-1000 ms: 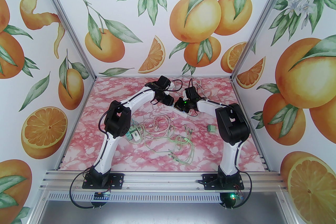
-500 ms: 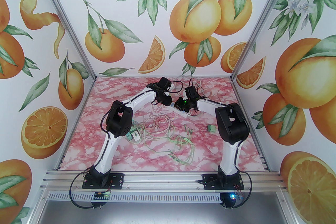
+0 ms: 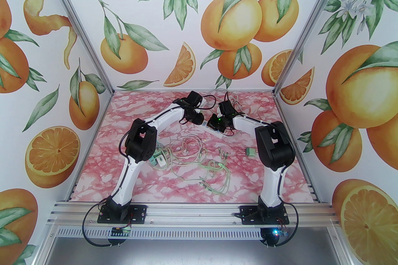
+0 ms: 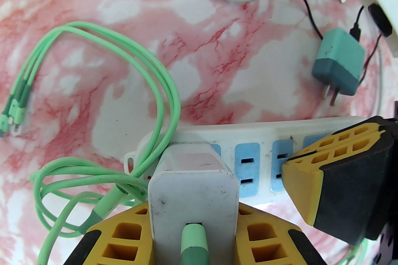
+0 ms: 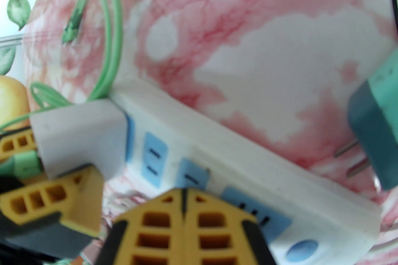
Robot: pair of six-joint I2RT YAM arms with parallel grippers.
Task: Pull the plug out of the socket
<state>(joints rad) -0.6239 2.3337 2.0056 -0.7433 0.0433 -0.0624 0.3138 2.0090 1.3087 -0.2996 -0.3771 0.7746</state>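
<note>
1. Left jaws clamped on the white plug (image 4: 192, 189) — one pad each side.
2. Plug sits in the end socket of the power strip (image 4: 264, 133), green cable (image 4: 161, 96) leaving its back.
3. Right jaws together — tips pressed on the strip, just beside the left jaws.
4. Teal charger (image 4: 339, 68) loose on the worktop (image 4: 217, 40) beyond the right jaws.

green cable (image 4: 107, 206) crowds one end of the power strip (image 4: 264, 133) — bare table (image 4: 248, 77) beyond.

Pink table (image 3: 255, 183): socket strip (image 4: 267, 133), cables (image 4: 176, 99), charger (image 4: 339, 66).
</note>
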